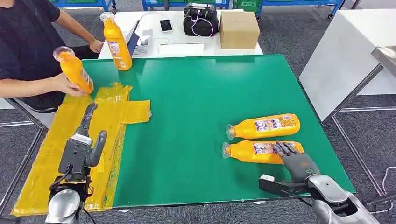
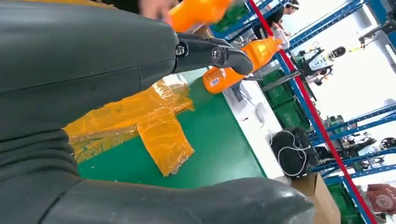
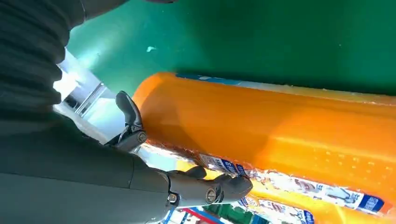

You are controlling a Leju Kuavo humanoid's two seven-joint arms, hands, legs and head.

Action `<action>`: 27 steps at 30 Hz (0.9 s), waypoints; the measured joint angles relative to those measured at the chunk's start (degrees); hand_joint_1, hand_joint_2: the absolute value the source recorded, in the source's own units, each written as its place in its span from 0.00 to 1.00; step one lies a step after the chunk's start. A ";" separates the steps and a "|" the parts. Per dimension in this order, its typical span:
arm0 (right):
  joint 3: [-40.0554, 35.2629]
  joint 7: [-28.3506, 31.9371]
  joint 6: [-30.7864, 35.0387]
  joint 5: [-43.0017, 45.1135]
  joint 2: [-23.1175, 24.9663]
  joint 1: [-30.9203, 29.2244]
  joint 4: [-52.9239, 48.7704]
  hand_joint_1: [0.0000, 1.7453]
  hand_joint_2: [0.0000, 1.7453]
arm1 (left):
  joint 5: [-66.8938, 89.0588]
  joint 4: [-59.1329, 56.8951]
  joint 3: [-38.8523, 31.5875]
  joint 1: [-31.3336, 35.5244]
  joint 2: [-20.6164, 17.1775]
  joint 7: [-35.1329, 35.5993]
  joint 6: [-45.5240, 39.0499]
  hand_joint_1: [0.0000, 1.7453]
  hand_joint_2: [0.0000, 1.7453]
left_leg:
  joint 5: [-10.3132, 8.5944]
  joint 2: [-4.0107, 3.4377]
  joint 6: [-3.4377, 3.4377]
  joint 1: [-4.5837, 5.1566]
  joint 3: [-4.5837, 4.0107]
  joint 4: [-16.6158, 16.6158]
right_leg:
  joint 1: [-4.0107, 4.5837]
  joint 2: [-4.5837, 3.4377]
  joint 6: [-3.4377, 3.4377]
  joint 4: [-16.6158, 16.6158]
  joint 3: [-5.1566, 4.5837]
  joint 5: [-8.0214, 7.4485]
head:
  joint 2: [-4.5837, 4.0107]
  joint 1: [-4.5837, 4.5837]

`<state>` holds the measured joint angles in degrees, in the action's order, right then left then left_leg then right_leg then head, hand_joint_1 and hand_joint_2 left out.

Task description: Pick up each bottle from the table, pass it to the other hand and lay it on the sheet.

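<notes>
Reaching over the near bottle (image 1: 261,151) lying on the green table (image 1: 196,107), right hand (image 1: 294,158) with fingers draped on its labelled end, not yet clamped. Probably full, heavy, smooth and inclined to roll; best wrapped around mid-body. Left hand (image 1: 86,147) spread, holding nothing, over the yellow sheet (image 1: 60,144). Beyond, second bottle (image 1: 264,126) alongside.

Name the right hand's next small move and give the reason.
Probably draw the open right hand back and up from the nearer bottle. Its fingers already rest on that lying bottle but do not yet seem wrapped around it. The left hand waits with nothing in it over the yellow sheet, ready for the pass.
</notes>
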<state>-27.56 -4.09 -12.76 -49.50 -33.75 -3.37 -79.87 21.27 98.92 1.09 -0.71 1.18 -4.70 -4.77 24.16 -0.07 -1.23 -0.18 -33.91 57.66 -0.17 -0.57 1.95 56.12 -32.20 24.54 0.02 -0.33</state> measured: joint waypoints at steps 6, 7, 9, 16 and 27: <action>0.98 0.00 -2.41 3.19 -2.08 0.46 -5.45 0.00 1.00 | 0.24 0.33 -0.17 -1.10 -0.07 0.02 0.02 0.00 0.00 | -0.19 0.01 -0.06 0.04 -0.43 0.01 | -0.06 0.02 0.04 0.04 0.19 -0.13 | 0.00 0.00; 1.18 -0.11 -3.44 3.52 -2.25 0.38 -6.49 0.00 1.00 | 0.26 0.63 -0.17 -1.09 -0.07 0.22 0.15 0.00 0.00 | -0.21 0.01 -0.07 0.04 -0.47 0.01 | -0.06 0.02 0.04 0.04 0.15 -0.13 | 0.00 -0.02; 1.25 -0.15 -4.26 3.87 -2.49 0.30 -8.07 0.00 1.00 | 0.24 1.18 -0.17 -1.05 -0.07 0.46 0.48 0.00 0.00 | -0.21 0.07 -0.07 0.04 -0.51 0.01 | -0.06 0.04 0.06 0.04 0.12 -0.11 | 0.00 -0.02; 6.94 8.05 -1.03 21.94 -6.98 6.26 -17.93 0.00 1.00 | 0.20 2.03 -2.19 -4.74 -0.09 -3.08 -0.11 0.00 0.00 | -0.21 0.40 -0.08 0.07 -1.11 0.02 | -0.08 0.37 0.08 0.07 -0.31 -0.06 | 0.00 -0.04; 38.45 16.92 -10.38 44.39 -8.50 16.39 -39.74 0.00 1.00 | 0.07 5.38 -6.49 -9.77 0.68 -5.25 0.85 0.00 0.00 | -0.19 0.48 -0.10 0.09 -1.48 0.02 | -0.12 0.44 0.19 0.04 -0.66 0.04 | 0.00 -0.02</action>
<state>10.89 12.83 -23.15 -5.12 -42.25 13.02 -119.60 21.33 104.30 -5.40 -10.47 1.86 -9.94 -3.91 23.97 0.40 -1.33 -0.09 -35.38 57.68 -0.29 -0.13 2.15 56.15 -32.86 24.59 0.02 -0.35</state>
